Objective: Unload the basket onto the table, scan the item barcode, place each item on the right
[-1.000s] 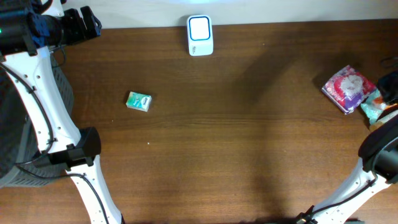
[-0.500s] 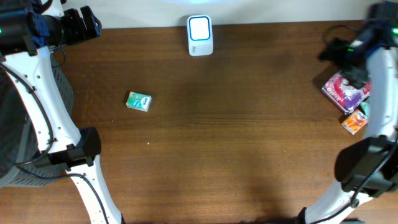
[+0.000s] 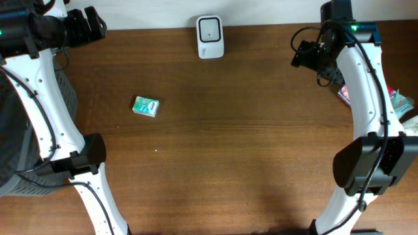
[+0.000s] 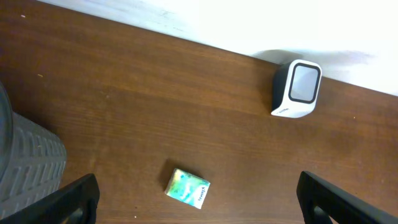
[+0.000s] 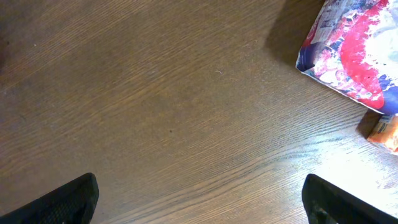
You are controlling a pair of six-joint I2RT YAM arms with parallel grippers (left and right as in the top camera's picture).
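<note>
A small green packet (image 3: 145,106) lies flat on the left half of the brown table; the left wrist view shows it (image 4: 187,188) below and between that gripper's fingers. The white barcode scanner (image 3: 209,37) stands at the back edge, its window facing the front of the table. My left gripper (image 3: 90,26) hovers high at the back left corner, open and empty (image 4: 196,186). My right gripper (image 3: 305,55) is at the back right, open over bare wood (image 5: 200,186), holding nothing.
A pink and purple package (image 5: 357,56) lies at the right side, partly hidden by the right arm in the overhead view (image 3: 343,96). An orange packet (image 5: 384,132) and a teal one (image 3: 400,104) lie beside it. A grey basket (image 4: 25,168) stands on the table's left end.
My right arm has swung from the packages at the right edge toward the back of the table, and its jaws have gone from shut to open. The left arm has not moved.
</note>
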